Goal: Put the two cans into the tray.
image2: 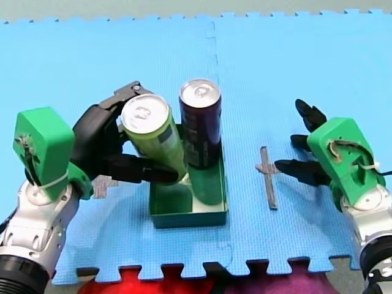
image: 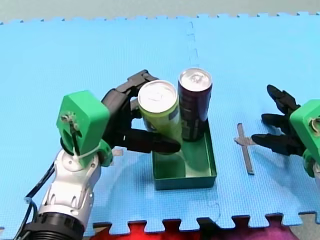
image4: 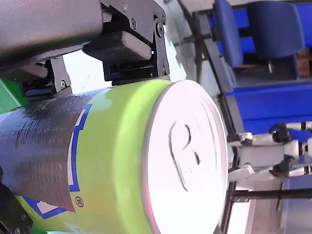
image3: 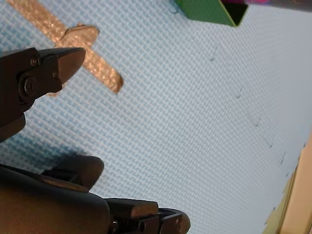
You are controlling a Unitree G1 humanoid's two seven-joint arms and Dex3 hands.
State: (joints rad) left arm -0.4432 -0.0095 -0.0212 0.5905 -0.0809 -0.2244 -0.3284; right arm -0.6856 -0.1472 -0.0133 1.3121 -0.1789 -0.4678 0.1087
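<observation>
A green tray (image: 185,181) sits on the blue mat at the middle. A dark purple can (image: 194,107) stands upright in its back part. My left hand (image: 142,115) is shut on a lime-green can (image: 162,112), which leans to the left beside the purple can. Its lower end is over the tray's left side, hidden behind my thumb. The second wrist view shows this green can (image4: 122,161) close up, silver top facing the camera, with fingers clamped on its side. My right hand (image: 265,117) hovers over the mat right of the tray.
A grey tape cross (image: 245,147) lies on the mat between the tray and my right hand. A similar tape cross (image3: 87,53) and a green tray corner (image3: 204,9) appear in the first wrist view. The mat's jigsaw front edge runs just below the tray.
</observation>
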